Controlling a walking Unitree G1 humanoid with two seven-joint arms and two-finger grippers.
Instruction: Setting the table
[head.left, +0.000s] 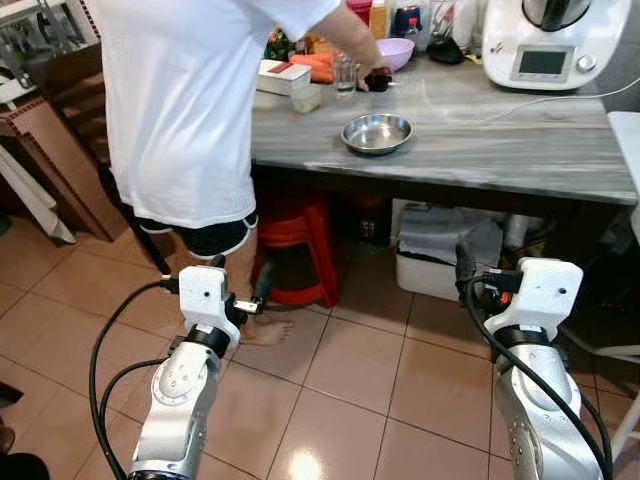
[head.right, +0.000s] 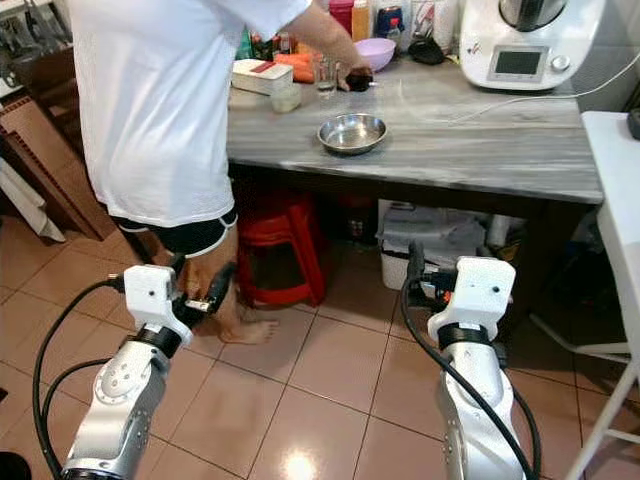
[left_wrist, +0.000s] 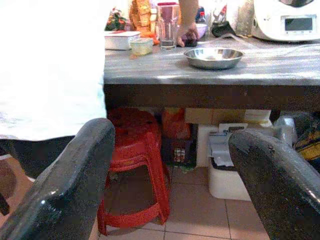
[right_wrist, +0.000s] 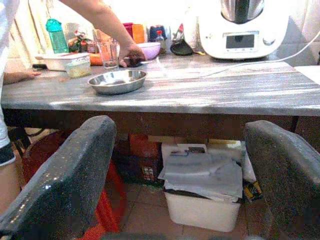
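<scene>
Table: you are facing a grey marble-patterned table (head.left: 520, 150), standing back from it on the tiled floor (head.left: 350, 380).
Steel bowl: the shallow steel bowl (head.left: 377, 132) is sitting upright near the front edge of the table, apart from everything else on it.
Bowl versus jaws: the bowl is lying well ahead of and lower than both grippers; in each wrist view it is showing above the gap between the fingers, not within it.
Left gripper: your left gripper (left_wrist: 175, 180) is hovering in front of the table, a little higher than the tabletop, pointing level toward the table; its jaws are standing wide apart with nothing in them.
Right gripper: your right gripper (right_wrist: 180, 175) is hovering at a like height, aimed level, forward toward the table; its jaws are also spread wide and holding nothing.
Person: a person in a white shirt (head.left: 190, 110) is standing at the table's left end, one hand (head.left: 372, 77) resting on a small dark object at the back of the table.
Near that hand: a drinking glass (head.left: 345, 72), a lilac bowl (head.left: 395, 52) and a white lidded box (head.left: 283, 76) are standing behind the steel bowl.
Back right: a white kitchen machine (head.left: 545, 40) is sitting on the far right corner.
Under the table: a red plastic stool (head.left: 295, 250) is standing beside the person's legs.
</scene>
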